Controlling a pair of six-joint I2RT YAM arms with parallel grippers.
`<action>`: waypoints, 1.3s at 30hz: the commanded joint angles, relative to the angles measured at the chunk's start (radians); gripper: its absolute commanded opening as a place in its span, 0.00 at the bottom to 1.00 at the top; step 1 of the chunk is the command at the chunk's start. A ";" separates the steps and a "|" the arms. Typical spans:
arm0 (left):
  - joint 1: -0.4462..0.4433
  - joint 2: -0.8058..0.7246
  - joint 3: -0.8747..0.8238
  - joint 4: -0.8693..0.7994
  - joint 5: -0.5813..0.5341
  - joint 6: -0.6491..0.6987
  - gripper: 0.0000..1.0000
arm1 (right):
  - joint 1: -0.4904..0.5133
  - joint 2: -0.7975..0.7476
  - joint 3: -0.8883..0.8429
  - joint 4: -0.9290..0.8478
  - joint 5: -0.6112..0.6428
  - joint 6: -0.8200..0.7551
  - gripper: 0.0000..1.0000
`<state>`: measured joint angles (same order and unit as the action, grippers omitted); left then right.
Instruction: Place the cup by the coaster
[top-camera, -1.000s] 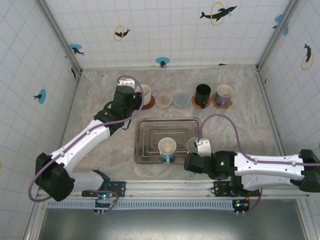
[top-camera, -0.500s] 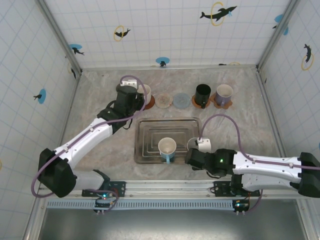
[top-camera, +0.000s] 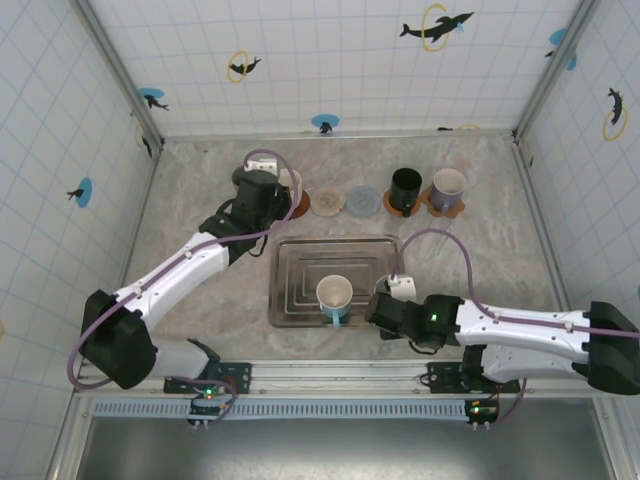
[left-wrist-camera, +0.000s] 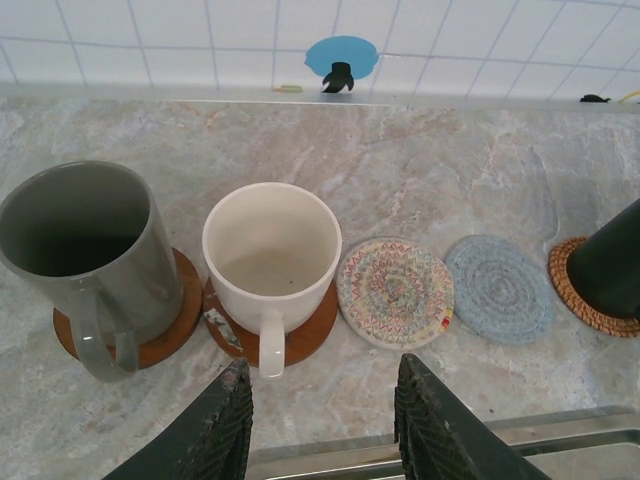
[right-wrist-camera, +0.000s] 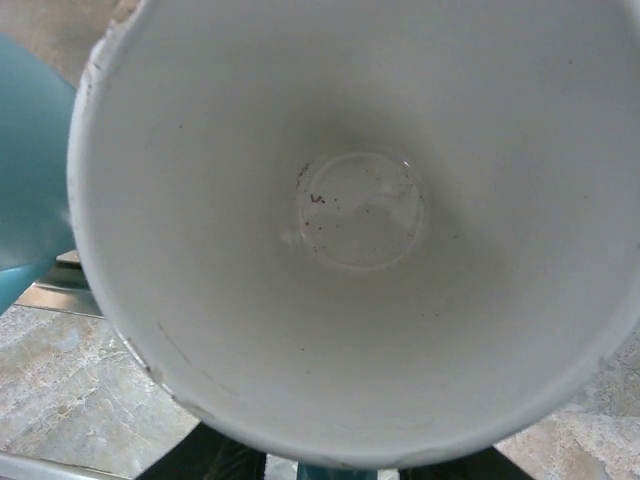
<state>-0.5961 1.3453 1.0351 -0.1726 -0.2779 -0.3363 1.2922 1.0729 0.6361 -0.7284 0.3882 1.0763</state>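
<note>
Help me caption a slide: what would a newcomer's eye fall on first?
A grey mug and a cream mug sit on wooden coasters at the back, beside a bare multicoloured woven coaster and a blue coaster. Nearer, a metal tray holds a teal-handled white cup, and a second white cup looms close before the right wrist camera.

- White tiled walls with a pale blue grid enclose three sides.
- Dolphin stickers dot them.
- The marbled grey-beige tabletop is evenly lit.
</note>
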 joint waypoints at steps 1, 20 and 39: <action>-0.009 0.014 0.032 0.007 0.002 0.028 0.40 | -0.009 0.015 -0.016 0.017 0.008 -0.006 0.30; -0.008 0.028 0.045 -0.010 -0.009 0.028 0.40 | -0.016 0.047 0.037 -0.023 0.030 -0.035 0.00; -0.008 0.026 0.035 0.001 -0.021 0.023 0.40 | -0.052 0.026 0.157 -0.055 0.099 -0.120 0.00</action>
<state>-0.5961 1.3670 1.0447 -0.1741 -0.2825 -0.3359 1.2587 1.1145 0.7452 -0.7895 0.4309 0.9836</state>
